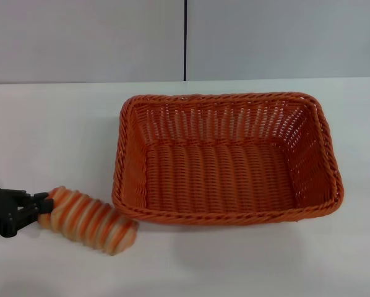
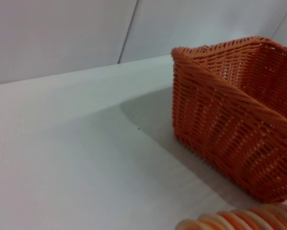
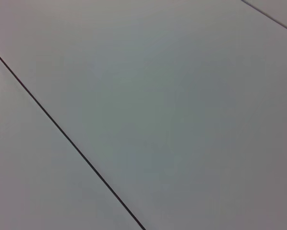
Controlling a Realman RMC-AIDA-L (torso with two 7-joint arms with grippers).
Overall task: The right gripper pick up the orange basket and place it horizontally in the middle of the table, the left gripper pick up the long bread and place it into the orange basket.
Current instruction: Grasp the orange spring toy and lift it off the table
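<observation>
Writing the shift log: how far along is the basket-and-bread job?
Done: orange basket lies crosswise mid-table, empty. In hand: left gripper grips the long bread by its end, just outside the basket's near-left corner. Left: bread into basket. Right gripper out of view.

The orange basket (image 1: 227, 158) sits on the surface (image 1: 55, 130), right of centre, its long sides running left to right. The long bread (image 1: 89, 220) lies at the near left, just beside the basket's near-left corner, outside it. The left gripper (image 1: 41, 206) holds the bread's left end. A wall (image 1: 86, 37) stands behind the far edge.
</observation>
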